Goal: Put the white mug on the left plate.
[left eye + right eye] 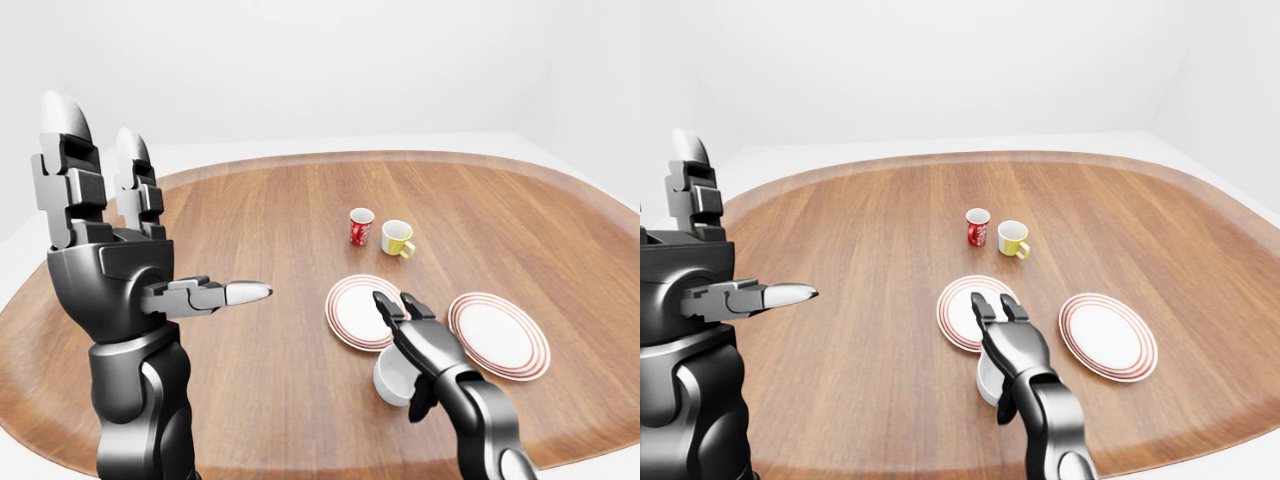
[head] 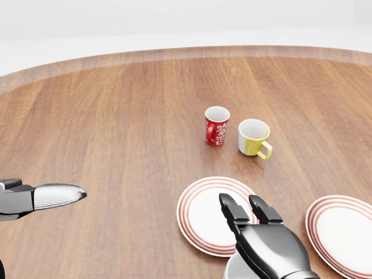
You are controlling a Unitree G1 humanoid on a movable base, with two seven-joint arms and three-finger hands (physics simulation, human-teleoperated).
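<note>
The white mug (image 1: 393, 380) stands on the table just below the left plate (image 1: 350, 312), a white plate with red rings. My right hand (image 1: 401, 352) lies over the mug. Its two fingers (image 2: 232, 210) stretch straight out above the plate's near rim, and its thumb hangs down on the mug's right side. The fingers do not close round the mug, and most of it is hidden under the hand. My left hand (image 1: 160, 210) is raised high at the left, open, with fingers up and thumb pointing right, far from the mug.
A second red-ringed plate (image 1: 499, 335) lies to the right of the first. A red patterned mug (image 2: 217, 125) and a yellow-and-white mug (image 2: 253, 138) stand side by side higher up on the round wooden table (image 2: 116, 128).
</note>
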